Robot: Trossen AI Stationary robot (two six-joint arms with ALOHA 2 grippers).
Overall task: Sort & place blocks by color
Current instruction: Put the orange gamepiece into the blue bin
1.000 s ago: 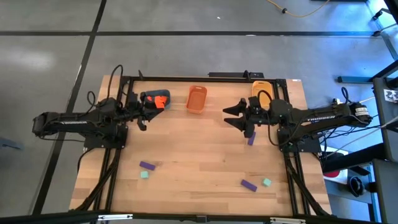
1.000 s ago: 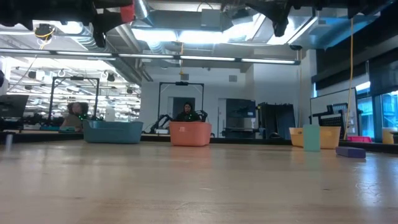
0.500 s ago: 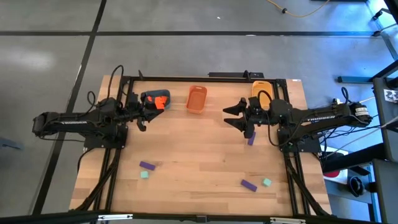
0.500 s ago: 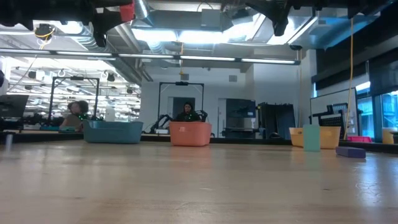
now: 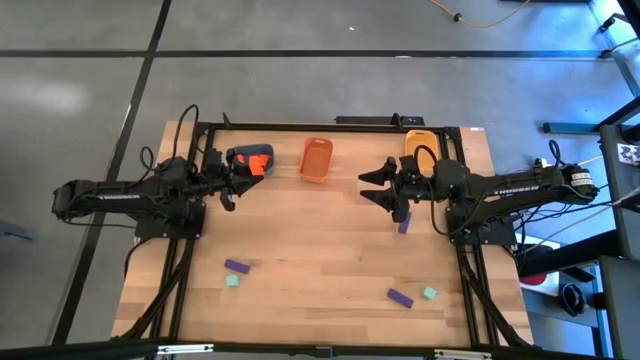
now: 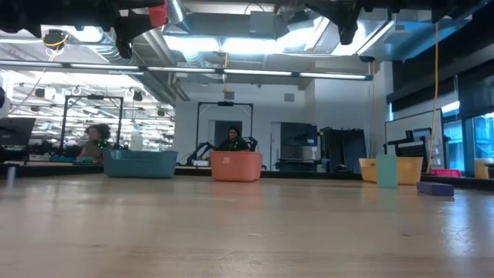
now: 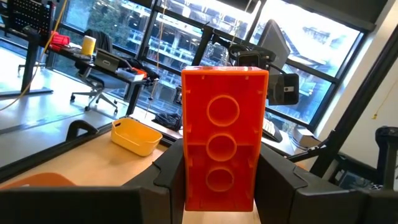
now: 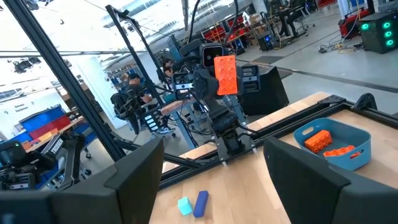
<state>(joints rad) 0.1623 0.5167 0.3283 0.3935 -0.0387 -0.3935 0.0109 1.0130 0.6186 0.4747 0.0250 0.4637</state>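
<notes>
Nothing on the table has shifted since a second ago as far as I can see; both arms hang where they were, and only a person in the room behind, seen in the low view, has changed posture a little.

My left gripper [image 5: 243, 172] hovers beside the blue-grey tray [image 5: 241, 155], closed on an orange-red brick [image 7: 222, 135] that stands upright between the fingers [image 7: 169, 168], its hollow underside facing the wrist camera. More orange-red bricks [image 8: 329, 143] already lie in that tray.

My right gripper [image 5: 375, 186] hangs well to the right of the orange tray [image 5: 317, 159], its fingers spread wide with nothing between them. White lettering runs along the right arm [image 5: 520, 184], too small for me to read.

Measured from the orange tray, the yellow tray [image 5: 420, 144] sits far right, partly covered by the right arm. A purple brick [image 5: 403, 224] lies just below the right gripper, half hidden by it. Toward the near edge lie a purple brick [image 5: 236, 266] with a mint-green cube [image 5: 232, 281], and another purple brick [image 5: 400, 297] with a second cube [image 5: 428, 293].
</notes>
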